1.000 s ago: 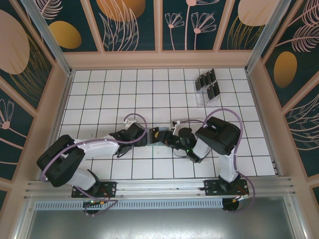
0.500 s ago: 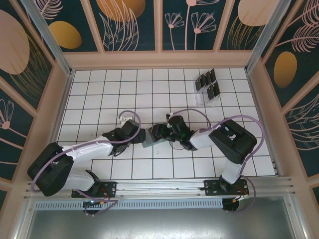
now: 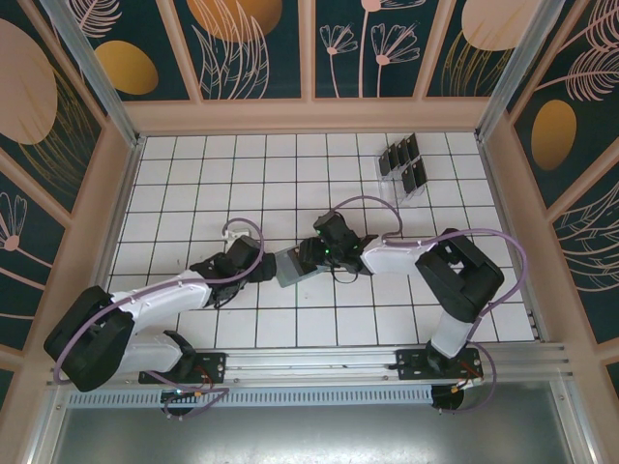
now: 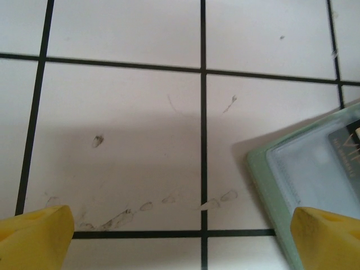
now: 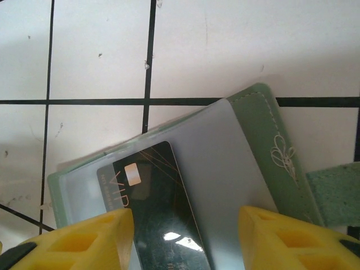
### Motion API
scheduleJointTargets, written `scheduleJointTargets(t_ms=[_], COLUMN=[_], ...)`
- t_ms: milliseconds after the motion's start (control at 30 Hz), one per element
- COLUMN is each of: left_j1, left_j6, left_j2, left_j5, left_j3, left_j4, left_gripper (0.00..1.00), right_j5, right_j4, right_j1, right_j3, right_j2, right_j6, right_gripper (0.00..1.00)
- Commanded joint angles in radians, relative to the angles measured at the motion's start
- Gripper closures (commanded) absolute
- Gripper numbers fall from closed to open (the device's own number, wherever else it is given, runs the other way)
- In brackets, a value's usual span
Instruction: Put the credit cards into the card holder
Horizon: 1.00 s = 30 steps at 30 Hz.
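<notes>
The light is bright and even over the white table (image 3: 193, 174), with only soft, faint shadows beside my arms (image 3: 174, 290). Ahead of my left hand (image 4: 180, 239) a broad grey shadow dims one tile, and my yellow fingertips (image 4: 34, 239) are blurred. Between the tips of my right hand (image 5: 188, 242), the dark card (image 5: 157, 208) carries two small white glints, and the card holder (image 5: 264, 140) has a milky clear pocket. The grid lines are sharp.
</notes>
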Motion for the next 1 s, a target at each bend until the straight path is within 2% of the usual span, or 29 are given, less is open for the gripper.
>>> scheduleJointTargets(t_ms=[0,567,967], left_j1=[0.005,0.005,0.005], left_j6=[0.004,-0.005,-0.002], left_j2=[-0.002,0.106,0.160], left_j5=[0.014,-0.011,-0.015], left_j3=[-0.021,-0.034,-0.008], left_j4=[-0.004,0.033,0.044], left_gripper=[0.02,0.02,0.02], right_j5=[0.033,-0.002,0.106], right_j4=[-0.056,-0.063,-0.193], right_j1=[0.008,0.051,0.151], right_j3=[0.040,0.110,0.171], right_j2=[0.015,0.114,0.112], right_j6=[-0.047,-0.059,-0.051], right_gripper=[0.48,0.50,0.49])
